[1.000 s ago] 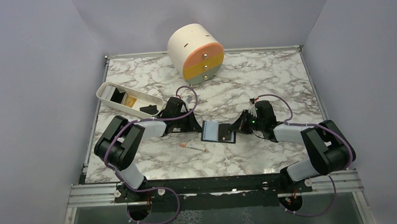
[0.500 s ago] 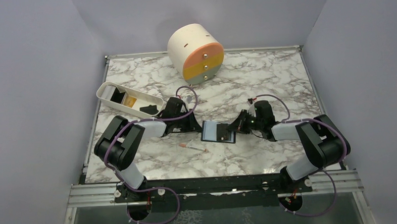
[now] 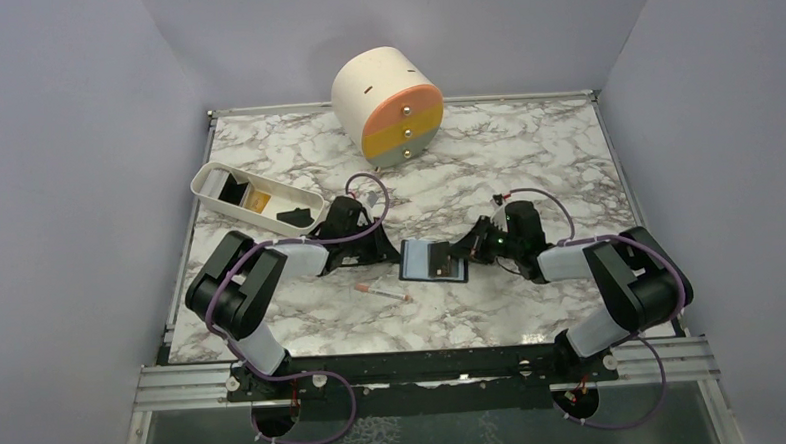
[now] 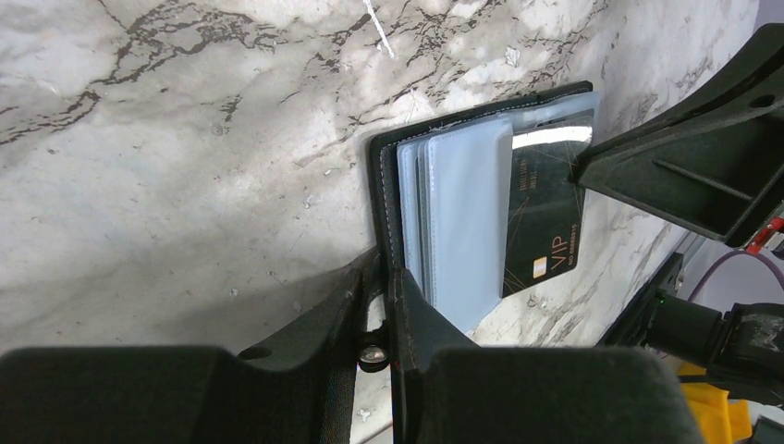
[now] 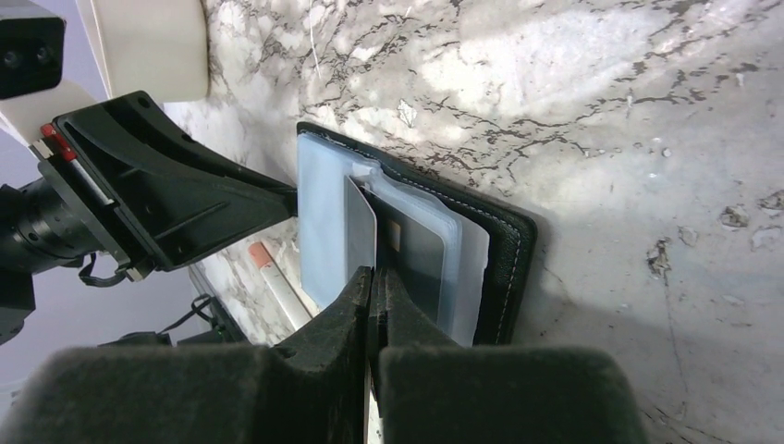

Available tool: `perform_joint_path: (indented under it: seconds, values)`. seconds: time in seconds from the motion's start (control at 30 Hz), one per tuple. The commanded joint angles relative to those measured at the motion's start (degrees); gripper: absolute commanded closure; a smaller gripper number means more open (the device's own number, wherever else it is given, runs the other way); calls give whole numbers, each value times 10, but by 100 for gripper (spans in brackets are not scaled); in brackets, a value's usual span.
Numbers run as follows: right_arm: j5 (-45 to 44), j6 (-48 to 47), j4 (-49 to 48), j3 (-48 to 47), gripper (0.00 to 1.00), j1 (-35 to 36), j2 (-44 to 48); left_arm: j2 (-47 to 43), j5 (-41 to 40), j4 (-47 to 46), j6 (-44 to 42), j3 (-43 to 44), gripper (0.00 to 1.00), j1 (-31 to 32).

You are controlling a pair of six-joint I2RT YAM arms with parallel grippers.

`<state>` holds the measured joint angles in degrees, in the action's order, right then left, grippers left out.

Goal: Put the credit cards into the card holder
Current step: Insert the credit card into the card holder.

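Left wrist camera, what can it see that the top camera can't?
Only the left wrist camera shows the letters VIP on the dark credit card. Only the top camera shows the round cream drawer box and the oblong white tray. Both show the open black card holder on the marble table, the left gripper clamping its edge, and the right gripper at the card.
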<state>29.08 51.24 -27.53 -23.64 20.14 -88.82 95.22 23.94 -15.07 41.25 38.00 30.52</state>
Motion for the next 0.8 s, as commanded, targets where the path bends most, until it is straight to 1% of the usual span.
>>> perform_joint_path:
  seconds: [0.0,0.23,0.43,0.6,0.67,0.77]
  values:
    - [-30,8,-42,13,99,-1,-10,-2,1,6,16,-19,100,9]
    - [-35,25,-61,21,99,3,-21,-7,7,-13,45,-30,100,15]
    - [-49,32,-52,15,99,16,-24,-10,3,-19,53,-29,100,19]
    - [-47,11,-17,-12,88,37,-22,-5,6,-22,50,-26,100,20]
    - [-53,-13,44,-31,81,43,-7,-6,6,-24,48,-25,100,20]
    - [-96,-47,137,-54,69,43,28,-6,8,-23,46,-24,100,20]
